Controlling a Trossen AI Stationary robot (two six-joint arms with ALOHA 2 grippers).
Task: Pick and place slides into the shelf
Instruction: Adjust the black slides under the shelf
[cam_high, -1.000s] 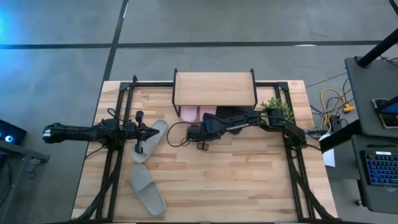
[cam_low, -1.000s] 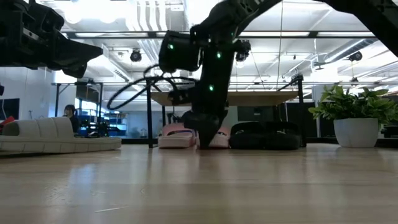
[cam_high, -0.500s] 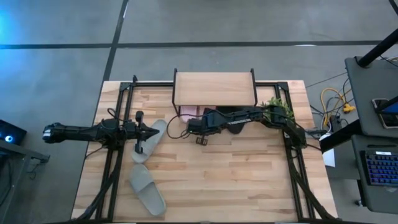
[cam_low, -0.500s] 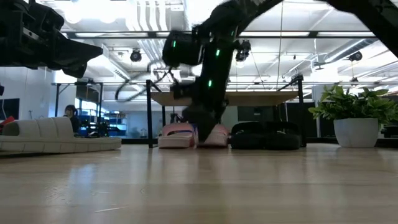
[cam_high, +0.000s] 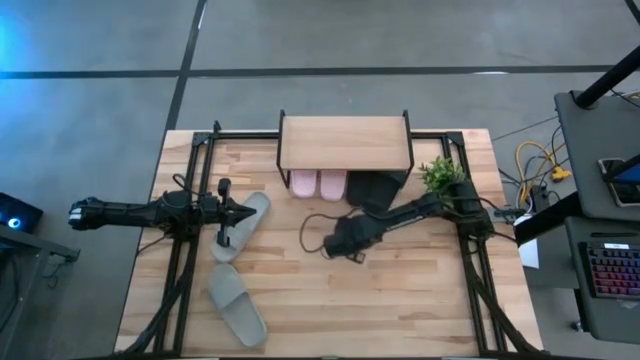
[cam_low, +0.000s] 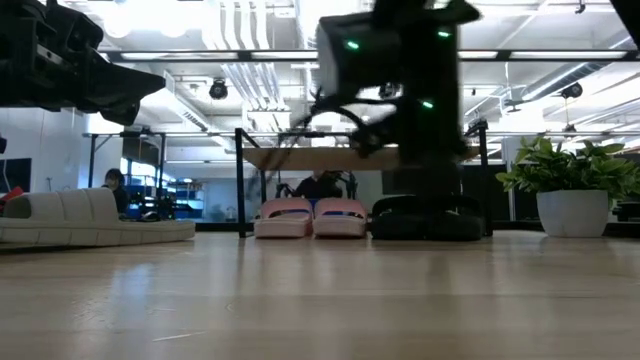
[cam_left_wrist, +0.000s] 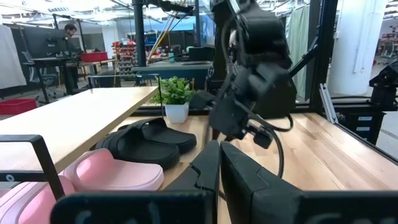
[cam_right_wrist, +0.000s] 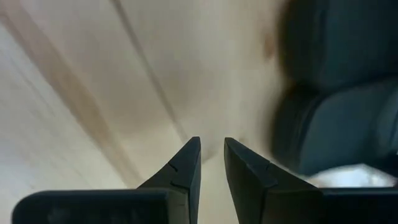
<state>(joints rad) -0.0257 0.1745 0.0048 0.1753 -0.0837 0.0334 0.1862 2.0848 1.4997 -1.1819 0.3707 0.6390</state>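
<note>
Now four slides sit under the shelf (cam_high: 345, 143), two left out.
Right fingers (cam_right_wrist: 211, 163) slightly apart, empty; left fingers (cam_left_wrist: 219, 163) together above a grey-green slide (cam_high: 243, 225), which closed fingers might shove rather than grasp.

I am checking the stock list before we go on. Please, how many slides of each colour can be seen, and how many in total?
Grey-green slides: 2, both on the table at the left.
Pink slides: 2, under the shelf.
Black slides: 2, under the shelf beside the pink ones.
Total: 6 slides.
</note>
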